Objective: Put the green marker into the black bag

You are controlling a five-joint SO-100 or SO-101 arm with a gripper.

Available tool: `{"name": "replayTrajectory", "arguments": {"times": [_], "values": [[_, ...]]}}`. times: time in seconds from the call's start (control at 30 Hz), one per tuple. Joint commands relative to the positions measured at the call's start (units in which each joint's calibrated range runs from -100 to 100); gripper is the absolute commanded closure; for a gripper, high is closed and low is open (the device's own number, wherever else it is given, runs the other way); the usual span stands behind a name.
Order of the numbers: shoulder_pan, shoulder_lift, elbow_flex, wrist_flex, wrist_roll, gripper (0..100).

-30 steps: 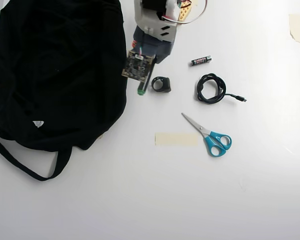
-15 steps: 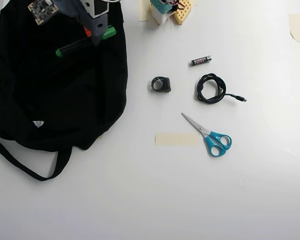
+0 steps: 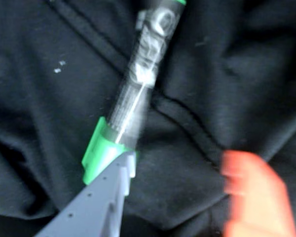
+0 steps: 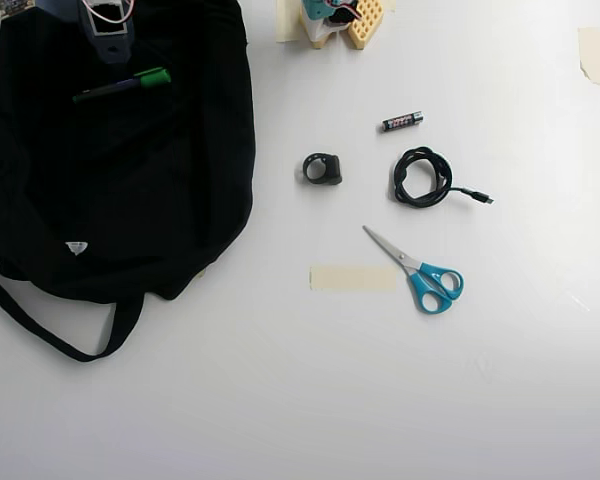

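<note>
Lying across upper part of black bag [image 4: 130, 190], green marker [image 4: 123, 85] rests on fabric. Gripper [image 3: 182, 173] jaws spread wide; grey finger [image 3: 96, 202] touching green cap, orange finger [image 3: 254, 195] well apart.

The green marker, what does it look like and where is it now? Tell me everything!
The green marker is a slim stick with a dark barrel, blurry white label marks and a bright green cap. It lies almost flat on the black bag, near its top in the overhead view. The gripper is open, and its grey finger is at the cap.
</note>
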Motion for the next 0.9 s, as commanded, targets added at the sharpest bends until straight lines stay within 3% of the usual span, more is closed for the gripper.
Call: {"name": "replayTrajectory", "arguments": {"times": [0.0,0.17,0.3,0.5,0.87], "values": [[-0.7,-2.0,-2.8,2.3,-0.2,70],[-15.3,-21.0,-3.6,10.9,-1.7,72],[-31.9,-30.1,-3.6,15.5,-3.2,98],[-51.1,-46.4,6.5,15.4,-6.8,98],[-56.5,-61.3,27.0,13.4,-6.3,98]]}}
